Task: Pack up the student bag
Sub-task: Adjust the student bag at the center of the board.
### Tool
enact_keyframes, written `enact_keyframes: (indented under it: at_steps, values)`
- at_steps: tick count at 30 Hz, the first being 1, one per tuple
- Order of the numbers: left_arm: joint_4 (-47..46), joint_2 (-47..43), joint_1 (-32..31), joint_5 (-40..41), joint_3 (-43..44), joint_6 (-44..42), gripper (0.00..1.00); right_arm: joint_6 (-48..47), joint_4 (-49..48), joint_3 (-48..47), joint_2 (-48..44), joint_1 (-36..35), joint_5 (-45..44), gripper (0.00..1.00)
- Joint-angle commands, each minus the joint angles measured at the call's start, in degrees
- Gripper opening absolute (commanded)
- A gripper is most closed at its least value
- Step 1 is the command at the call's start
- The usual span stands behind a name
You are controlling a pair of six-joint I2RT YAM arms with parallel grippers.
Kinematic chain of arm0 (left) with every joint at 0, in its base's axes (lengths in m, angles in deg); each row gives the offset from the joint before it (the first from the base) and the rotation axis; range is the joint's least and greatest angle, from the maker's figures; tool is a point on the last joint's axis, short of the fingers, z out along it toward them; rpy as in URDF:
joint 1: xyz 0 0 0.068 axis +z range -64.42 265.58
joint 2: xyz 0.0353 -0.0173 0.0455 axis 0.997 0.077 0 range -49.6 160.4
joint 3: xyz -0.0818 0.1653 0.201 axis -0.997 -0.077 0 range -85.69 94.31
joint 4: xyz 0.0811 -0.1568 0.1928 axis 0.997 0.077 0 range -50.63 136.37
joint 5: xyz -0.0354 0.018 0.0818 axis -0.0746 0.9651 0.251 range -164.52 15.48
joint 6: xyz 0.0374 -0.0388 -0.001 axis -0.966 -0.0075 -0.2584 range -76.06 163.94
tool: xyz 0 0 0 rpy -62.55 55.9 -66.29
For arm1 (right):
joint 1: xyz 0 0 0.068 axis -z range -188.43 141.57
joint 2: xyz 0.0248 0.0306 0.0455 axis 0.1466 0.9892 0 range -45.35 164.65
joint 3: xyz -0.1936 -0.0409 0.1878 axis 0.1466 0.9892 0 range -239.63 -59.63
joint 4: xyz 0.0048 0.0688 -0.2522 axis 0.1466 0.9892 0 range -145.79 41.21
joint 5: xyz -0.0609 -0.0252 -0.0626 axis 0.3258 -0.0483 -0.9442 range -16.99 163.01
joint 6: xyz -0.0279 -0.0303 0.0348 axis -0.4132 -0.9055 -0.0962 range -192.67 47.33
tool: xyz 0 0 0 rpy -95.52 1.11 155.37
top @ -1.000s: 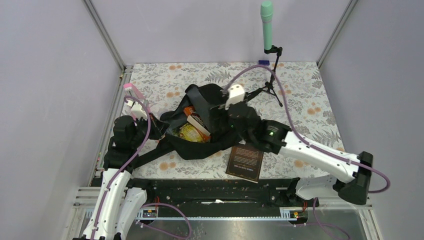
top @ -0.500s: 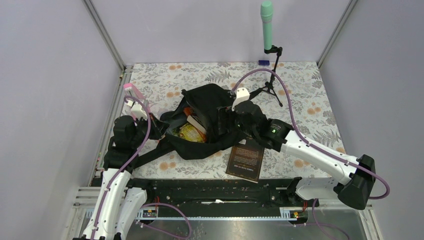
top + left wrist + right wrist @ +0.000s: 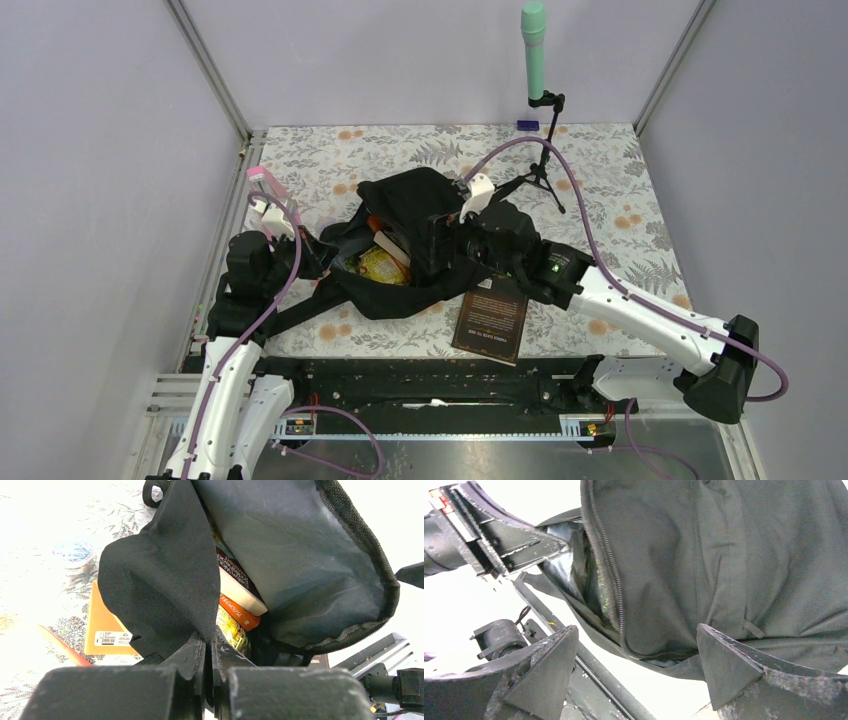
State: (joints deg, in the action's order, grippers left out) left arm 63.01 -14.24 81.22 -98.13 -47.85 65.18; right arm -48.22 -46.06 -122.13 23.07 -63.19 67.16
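The student bag [image 3: 405, 200] lies open in the middle of the table, a black backpack with grey lining [image 3: 295, 555]. Inside it I see a white-edged dark book [image 3: 241, 589], an orange book [image 3: 239, 613] and a yellow item [image 3: 380, 266]. My left gripper [image 3: 210, 641] is shut on the black fabric of the bag's left rim, holding the mouth open; from above it [image 3: 318, 258] sits at the bag's left edge. My right gripper [image 3: 636, 665] stands open at the bag's right side near the zipper [image 3: 606, 565], with nothing between its fingers.
A dark book [image 3: 490, 320] lies on the table near the front, right of the bag. Beside the bag lie a tan notebook [image 3: 102, 625], a red pencil [image 3: 62, 645] and a small bluish tub [image 3: 74, 555]. A green microphone [image 3: 534, 50] on a tripod stands at the back.
The right arm has shifted and turned its wrist a little at the bag's right side. The left gripper has kept its hold without moving.
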Motion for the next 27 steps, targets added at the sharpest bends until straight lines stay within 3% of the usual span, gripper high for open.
enact_keyframes:
  at_steps: [1, 7, 15, 17, 19, 20, 24, 27]
  values:
    - [-9.2, -1.0, 0.1, -0.9, 1.9, 0.0, 0.0, -2.4, -1.6, -4.2, 1.6, -2.9, -1.5, 0.94]
    - [-9.2, -1.0, 0.1, -0.8, 1.9, 0.0, 0.0, -6.6, 4.6, -14.8, 11.8, -3.8, -9.1, 0.76]
    - [-9.1, -0.5, 0.1, -1.2, 2.0, 0.0, 0.0, -11.6, 9.7, -23.7, 21.1, -3.2, -15.7, 0.67]
    - [-9.2, -0.5, 0.1, -1.2, 2.0, 0.0, 0.0, -11.8, 10.4, -24.1, 22.1, -2.6, -16.3, 0.5]
    - [-9.1, -0.4, 0.1, -1.2, 2.0, 0.0, 0.0, -11.2, 11.0, -23.5, 21.7, -1.7, -17.8, 0.25]
    - [-9.1, -0.4, 0.1, -1.2, 2.0, 0.0, 0.0, -10.4, 11.0, -22.4, 21.1, -1.0, -18.1, 0.19]
    - [-9.2, -0.5, 0.1, -1.2, 2.0, 0.1, 0.0, -2.5, 12.4, -18.3, 19.0, 6.1, -10.6, 0.01]
    - [-9.1, -0.6, 0.1, -1.3, 2.0, 0.1, 0.0, 2.5, 11.5, -13.8, 19.3, 11.9, -4.4, 0.0]
